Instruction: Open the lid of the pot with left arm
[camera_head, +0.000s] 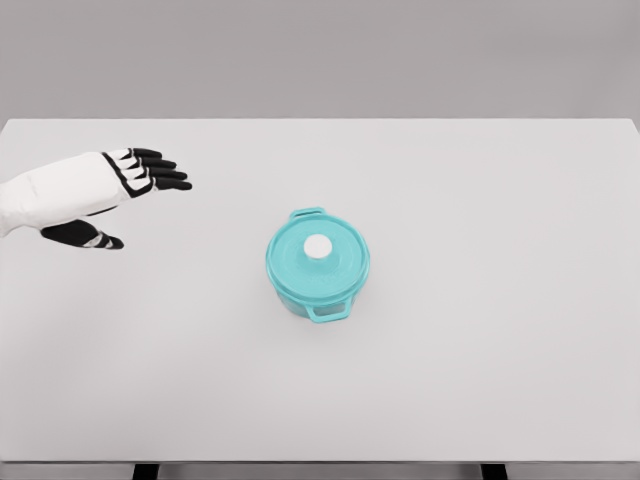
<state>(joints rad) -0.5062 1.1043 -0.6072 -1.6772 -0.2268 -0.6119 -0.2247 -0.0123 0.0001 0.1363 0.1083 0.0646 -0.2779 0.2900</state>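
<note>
I am holding the left hand (125, 190) out, fingers spread and holding nothing, at nine o'clock, well apart from the pot (318, 265) sitting mid-table with its lid (318, 262) on. I am aiming to come down squarely over the white knob (318, 246). The table (520, 300) is showing plain white against a grey wall (320, 55).

I am seeing the white left arm (50, 195) running off the picture's left edge, so everything above the wrist is lost to me. The closed teal lid (318, 256) is hiding the round teal pot's (300, 303) interior. The white table's (500, 350) near corners are being cropped by the left and right edges.
</note>
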